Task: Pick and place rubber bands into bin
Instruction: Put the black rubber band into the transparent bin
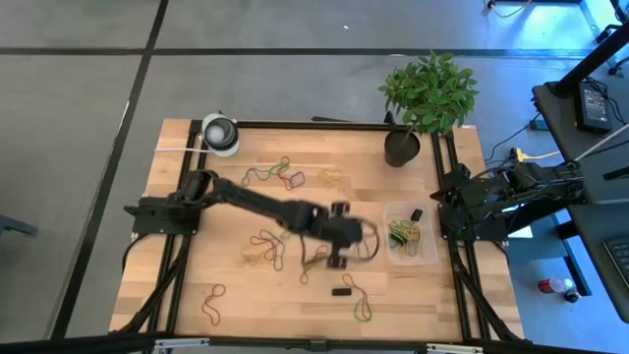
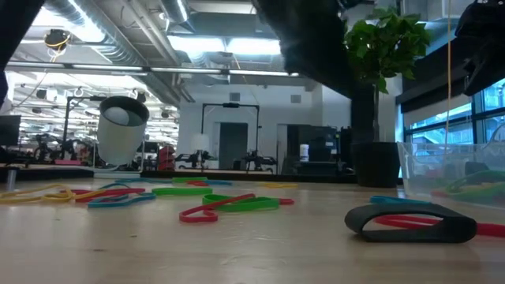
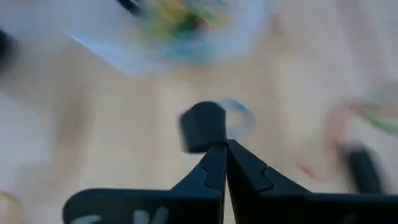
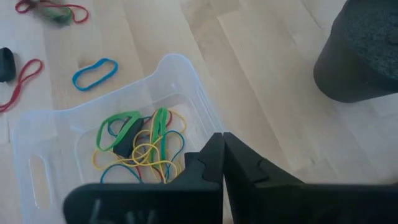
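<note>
Coloured rubber bands lie scattered over the wooden table, and a dark one rests flat near the front beside a red one. The clear bin stands right of centre with several bands inside. My left gripper hovers just left of the bin, shut on a dark rubber band. My right gripper is shut and bare, and waits over the bin's right side at the table's right edge. My left gripper pinches the dark rubber band between its two fingertips. It holds one end of the loop; the rest sticks out past the tips. The fingers slant down toward the table's right side. The band is off the table, short of the bin.
A black plant pot stands behind the bin at the far right. A white-and-grey lamp sits at the far left corner. Black rails run along the table's left and right sides. Bare wood lies between the bin and the front edge.
</note>
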`<control>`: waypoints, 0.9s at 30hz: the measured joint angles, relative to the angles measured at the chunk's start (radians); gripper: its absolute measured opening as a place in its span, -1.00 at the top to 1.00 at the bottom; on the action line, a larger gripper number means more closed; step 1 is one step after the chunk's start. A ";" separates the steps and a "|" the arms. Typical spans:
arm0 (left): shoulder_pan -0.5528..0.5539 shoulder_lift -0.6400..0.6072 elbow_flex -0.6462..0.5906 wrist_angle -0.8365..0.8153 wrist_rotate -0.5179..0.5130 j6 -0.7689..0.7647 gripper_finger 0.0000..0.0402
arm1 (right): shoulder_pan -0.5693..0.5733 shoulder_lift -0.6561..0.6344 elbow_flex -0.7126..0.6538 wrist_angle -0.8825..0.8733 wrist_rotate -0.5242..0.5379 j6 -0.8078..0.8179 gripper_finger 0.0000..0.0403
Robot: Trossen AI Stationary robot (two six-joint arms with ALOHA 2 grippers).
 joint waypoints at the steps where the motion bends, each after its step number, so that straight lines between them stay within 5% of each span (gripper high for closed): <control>1: 0.022 0.003 0.009 0.023 -0.005 0.025 0.99 | 0.000 0.000 0.000 0.000 0.000 0.002 0.96; 12: 0.206 0.132 0.254 0.133 0.033 0.246 0.99 | 0.000 0.000 0.000 0.004 0.000 0.008 0.93; 21: 0.200 0.351 0.487 0.172 0.208 0.287 0.99 | 0.000 0.000 0.000 0.005 0.001 0.009 0.93; 27: 0.169 0.435 0.546 0.158 0.223 0.283 0.97 | 0.000 0.000 0.000 0.005 0.001 0.009 0.93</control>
